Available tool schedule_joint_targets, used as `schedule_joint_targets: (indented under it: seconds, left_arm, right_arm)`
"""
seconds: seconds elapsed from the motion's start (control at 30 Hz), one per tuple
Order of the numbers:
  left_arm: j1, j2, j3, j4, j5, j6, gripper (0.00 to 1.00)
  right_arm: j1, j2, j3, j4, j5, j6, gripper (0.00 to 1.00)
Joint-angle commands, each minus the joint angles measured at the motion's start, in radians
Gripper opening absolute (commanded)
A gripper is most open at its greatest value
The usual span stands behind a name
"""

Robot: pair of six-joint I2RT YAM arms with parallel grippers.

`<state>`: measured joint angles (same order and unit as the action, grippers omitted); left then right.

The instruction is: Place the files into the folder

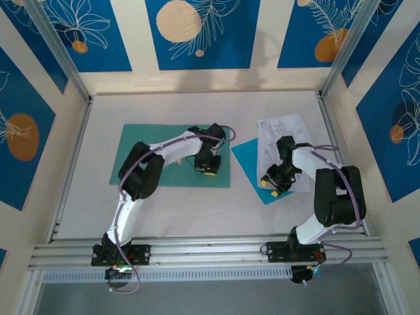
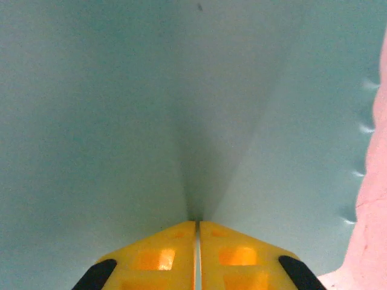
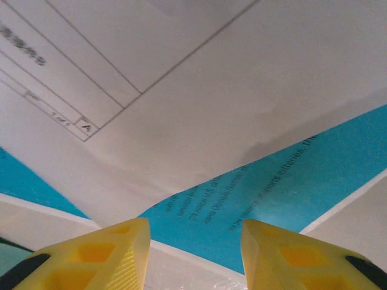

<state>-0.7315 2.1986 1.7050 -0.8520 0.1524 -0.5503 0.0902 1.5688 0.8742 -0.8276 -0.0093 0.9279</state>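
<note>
We see the folder flat on the left of the table, with the left claw clenched over its right part. Further right, the files overlap a cyan sheet, and the right claw hangs released over both.

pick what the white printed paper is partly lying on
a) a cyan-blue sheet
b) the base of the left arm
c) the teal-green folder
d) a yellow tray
a: in the right wrist view the white printed paper overlaps the cyan-blue sheet, and the top view shows the teal-green folder lying apart from both, further left.
</note>
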Motion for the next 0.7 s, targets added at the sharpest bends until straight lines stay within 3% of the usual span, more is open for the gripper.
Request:
schedule_joint_targets:
  seconds: [0.0, 0.3, 0.67]
  left_arm:
    - [-0.018, 0.006, -0.036, -0.001, -0.004, 0.015, 0.08]
    - [-0.099, -0.004, -0.122, 0.093, 0.050, -0.050, 0.05]
    - [-0.174, 0.007, -0.104, 0.182, 0.103, -0.155, 0.05]
  right_arm:
    - [-0.004, 0.032, -0.009, -0.011, -0.014, 0.002, 0.46]
    - [0.052, 0.151, 0.060, -0.001, -0.064, -0.033, 0.44]
    - [0.101, 0.146, 0.097, -0.018, -0.080, -0.050, 0.43]
